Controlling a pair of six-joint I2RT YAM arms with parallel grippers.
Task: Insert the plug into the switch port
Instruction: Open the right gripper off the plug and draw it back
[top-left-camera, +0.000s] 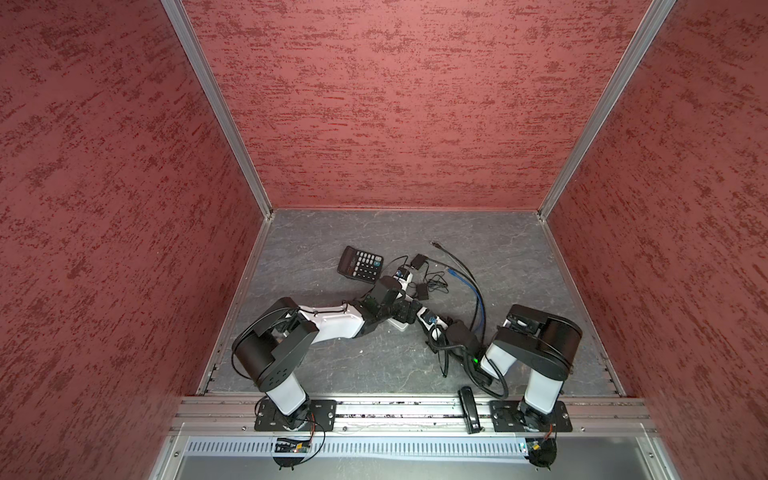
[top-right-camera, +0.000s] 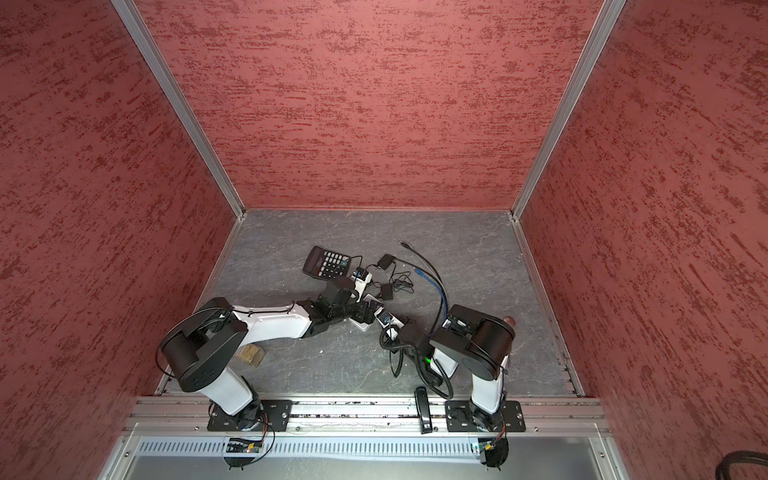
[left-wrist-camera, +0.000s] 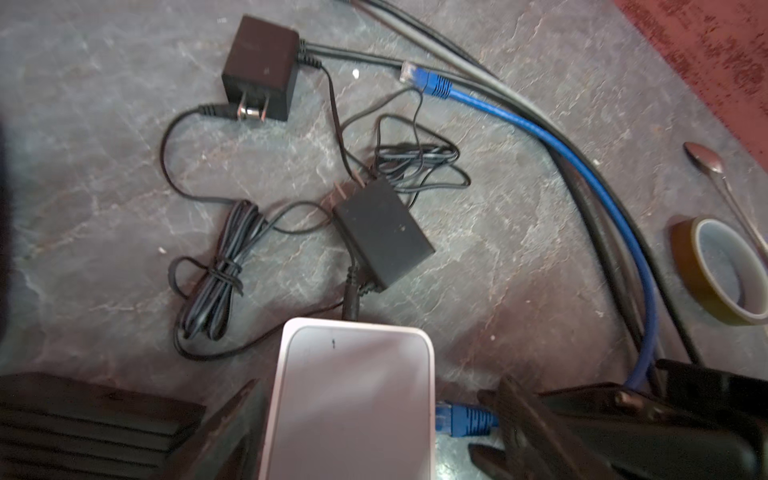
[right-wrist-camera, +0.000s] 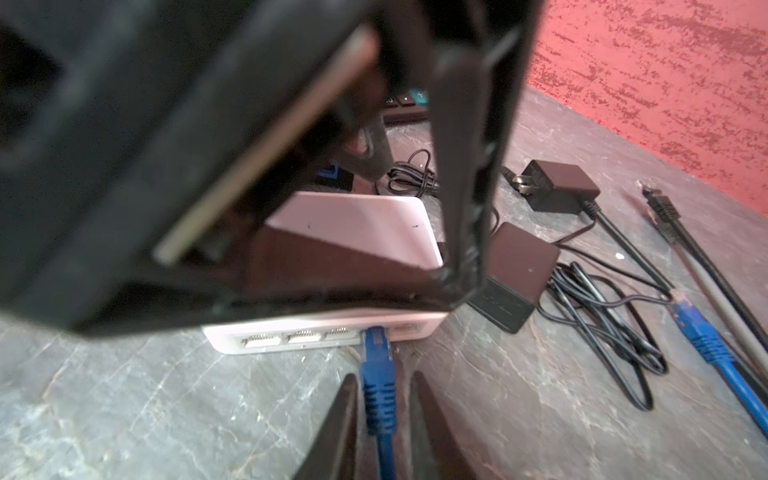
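The white switch (left-wrist-camera: 353, 395) lies flat on the grey floor, and its row of ports (right-wrist-camera: 299, 337) faces the right wrist view. The blue plug (right-wrist-camera: 376, 345) sits in one port; the left wrist view shows it (left-wrist-camera: 461, 419) against the switch's side. My right gripper (right-wrist-camera: 383, 376) is open, its fingers (right-wrist-camera: 345, 415) on either side of the plug's boot with a gap on each side. My left gripper (left-wrist-camera: 365, 419) straddles the switch with its jaws wide and a small gap at the visible finger (left-wrist-camera: 232, 415). In both top views the two grippers meet over the switch (top-left-camera: 397, 325) (top-right-camera: 361, 325).
Two black power adapters (left-wrist-camera: 262, 66) (left-wrist-camera: 382, 232) with tangled cords lie beyond the switch. The blue cable's other end (left-wrist-camera: 424, 79) and black cables (left-wrist-camera: 590, 208) curve nearby. A tape roll (left-wrist-camera: 723, 270), a spoon (left-wrist-camera: 706, 160), a calculator (top-left-camera: 359, 264) and a black stapler (top-left-camera: 469, 409) are around.
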